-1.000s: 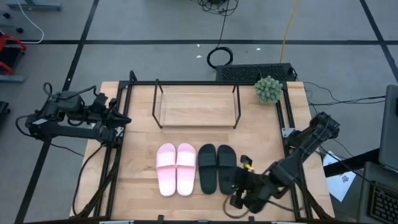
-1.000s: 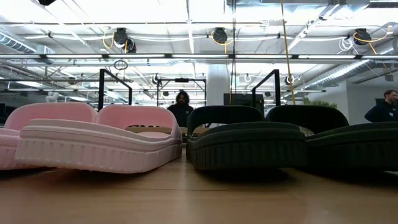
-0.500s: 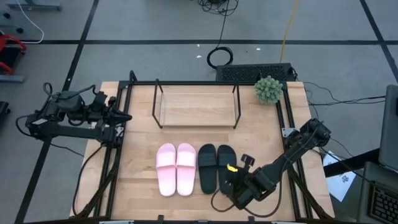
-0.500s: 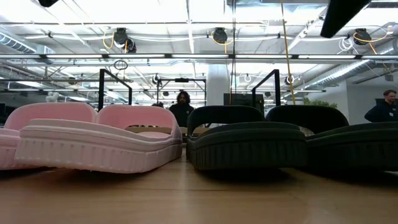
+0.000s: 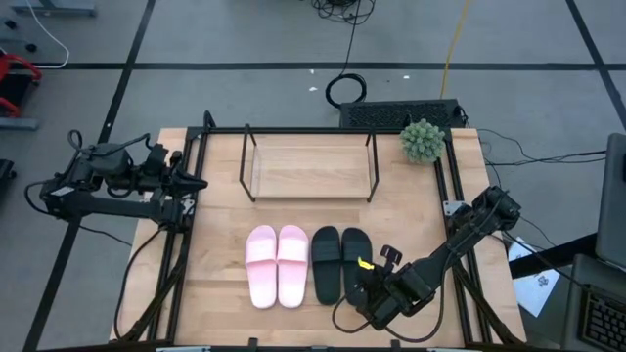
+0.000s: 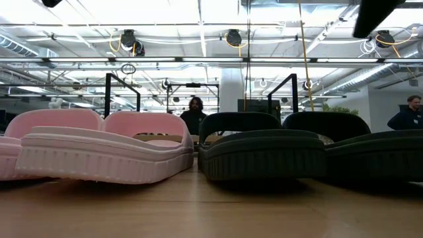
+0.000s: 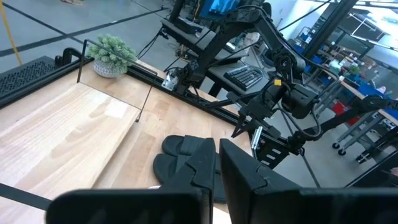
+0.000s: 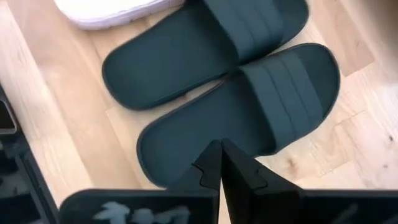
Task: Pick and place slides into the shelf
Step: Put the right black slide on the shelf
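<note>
Two pale pink slides [image 5: 277, 266] and two black slides [image 5: 340, 264] lie side by side, soles down, on the wooden tabletop, near its front. In the low view the pink pair [image 6: 106, 149] is on the left and the black pair [image 6: 277, 149] on the right. The shelf [image 5: 310, 168] stands empty at the table's far middle. My right gripper [image 8: 221, 152] is shut and hovers over the near end of the right black slide [image 8: 249, 118]; it also shows in the high view [image 5: 366, 277]. My left gripper [image 5: 199, 183] is shut, at the table's left edge.
A small potted plant [image 5: 423, 141] stands at the table's far right corner. Black frame rails run along both sides of the table [image 5: 186, 244]. People stand in the room behind the table [image 6: 193, 112]. Bare wood lies between the slides and the shelf.
My right gripper has come down, staying over the near end of the right black slide. The slides have stayed where they were.
</note>
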Available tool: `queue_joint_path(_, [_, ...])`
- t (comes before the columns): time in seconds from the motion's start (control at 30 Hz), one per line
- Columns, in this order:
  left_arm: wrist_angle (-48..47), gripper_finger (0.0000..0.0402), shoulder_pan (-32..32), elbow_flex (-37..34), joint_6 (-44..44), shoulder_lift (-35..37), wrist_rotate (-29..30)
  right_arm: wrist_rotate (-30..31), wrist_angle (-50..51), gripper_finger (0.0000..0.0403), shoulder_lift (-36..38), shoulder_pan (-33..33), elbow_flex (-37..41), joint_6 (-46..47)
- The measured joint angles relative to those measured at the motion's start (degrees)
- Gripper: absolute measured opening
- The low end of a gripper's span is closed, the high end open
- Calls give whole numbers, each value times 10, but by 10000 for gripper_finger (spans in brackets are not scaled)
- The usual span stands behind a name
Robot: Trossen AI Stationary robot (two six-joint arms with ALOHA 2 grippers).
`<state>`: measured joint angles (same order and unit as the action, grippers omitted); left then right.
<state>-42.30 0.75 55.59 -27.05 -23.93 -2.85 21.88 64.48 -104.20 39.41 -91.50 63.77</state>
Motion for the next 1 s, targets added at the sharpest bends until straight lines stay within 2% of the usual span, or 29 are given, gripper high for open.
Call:
queue_joint_path(0.1, [0,24,0,0,0,0,0,-26,-3,0,0,-3,0,-40])
queue_joint_path(0.47, [0,24,0,0,14,0,0,-29,-18,12,0,-34,0,-63])
queue_joint_path(0.6, [0,24,0,0,15,0,0,-56,-30,42,0,-43,0,-76])
queue_joint_path(0.9, [0,24,0,0,20,0,5,-56,-31,146,0,-49,2,-76])
queue_joint_path(1.0, [0,24,0,0,30,0,5,-58,-43,171,1,-50,24,-86])
